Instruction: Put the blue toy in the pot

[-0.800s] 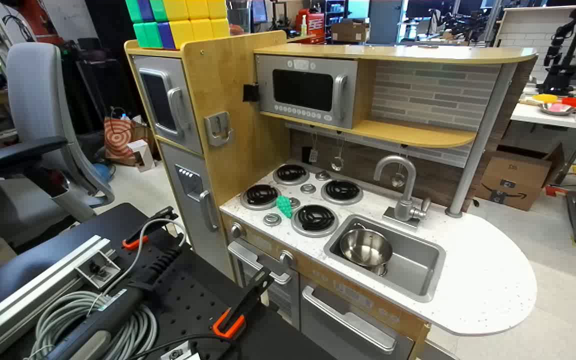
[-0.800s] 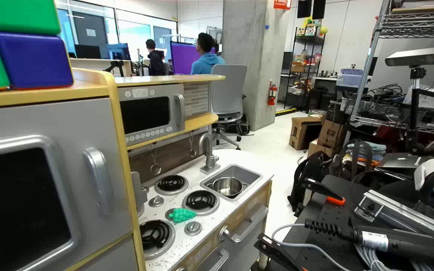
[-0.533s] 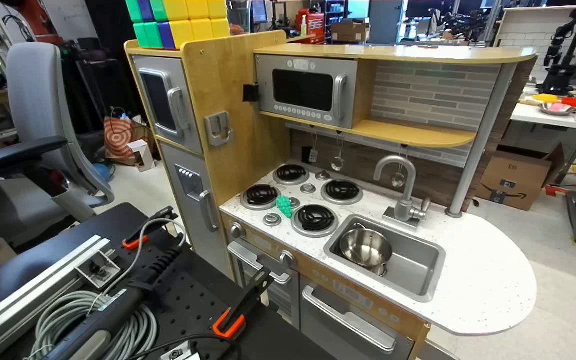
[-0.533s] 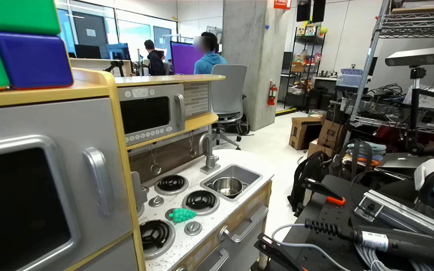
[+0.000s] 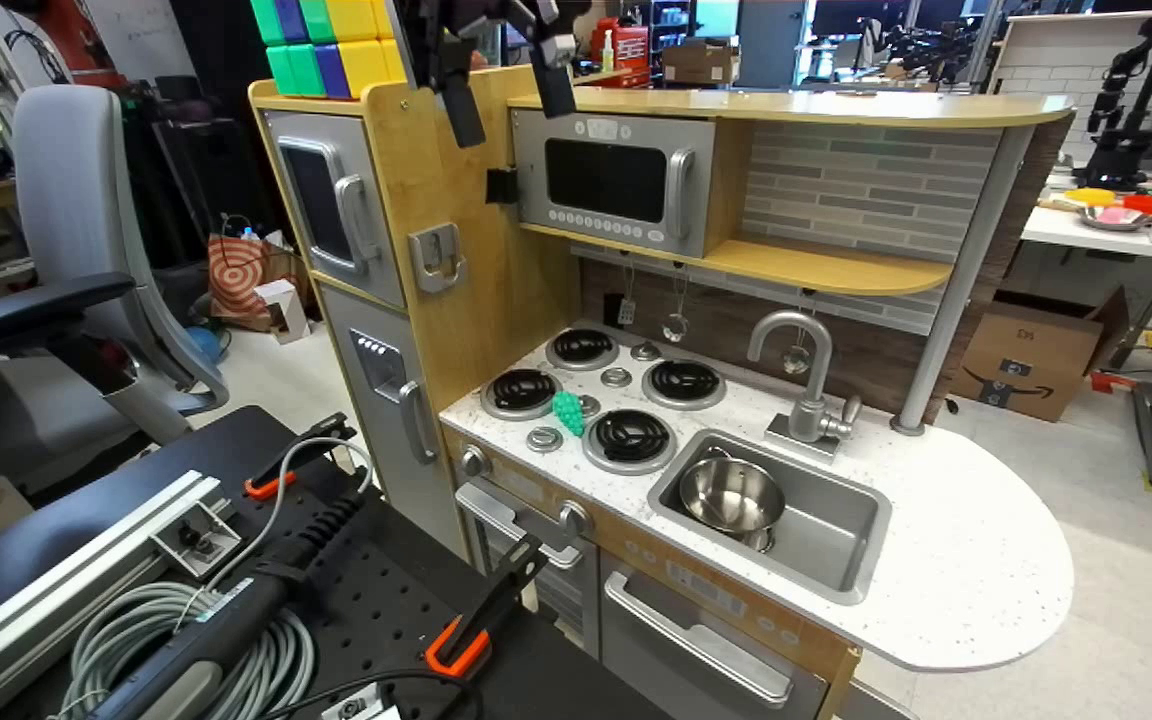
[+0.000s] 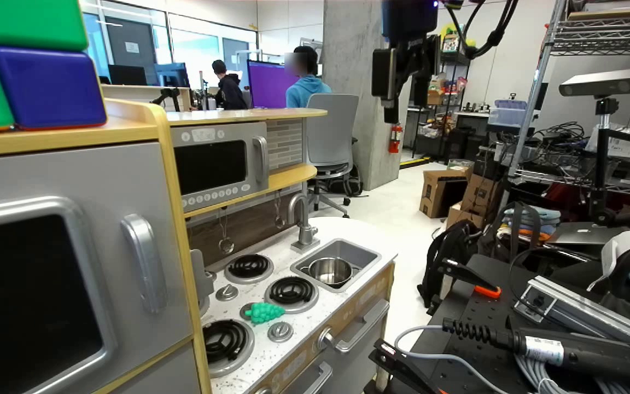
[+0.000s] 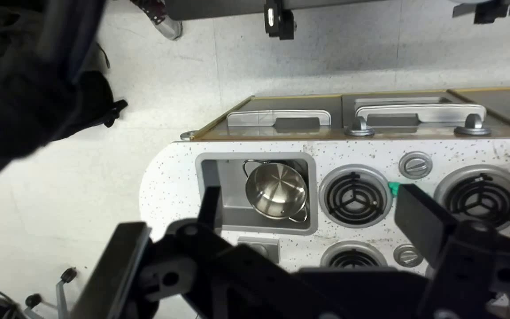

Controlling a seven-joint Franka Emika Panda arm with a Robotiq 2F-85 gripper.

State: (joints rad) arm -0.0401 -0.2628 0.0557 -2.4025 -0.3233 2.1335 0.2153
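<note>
- In an exterior view the gripper [image 5: 513, 114] hangs at the upper edge, jaws apart. The green toy [image 5: 567, 412] lies mid-frame among the burners [image 5: 630, 438]; the steel pot [image 5: 732, 496] sits in the sink [image 5: 834, 535], lower right of it. I make out the Amazon arrow on a cardboard box [image 5: 1039, 352] at far right; the label [image 5: 602, 128] on the microwave [image 5: 616, 180] is too small to read.
- In an exterior view a black cabled device [image 6: 594, 358] at lower right bears a white sticker [image 6: 543, 351], its print too small; the gripper's white lettering blurs.
- In the wrist view the jaws stand wide, the pot showing between them; one hides part of the toy, right of centre.
</note>
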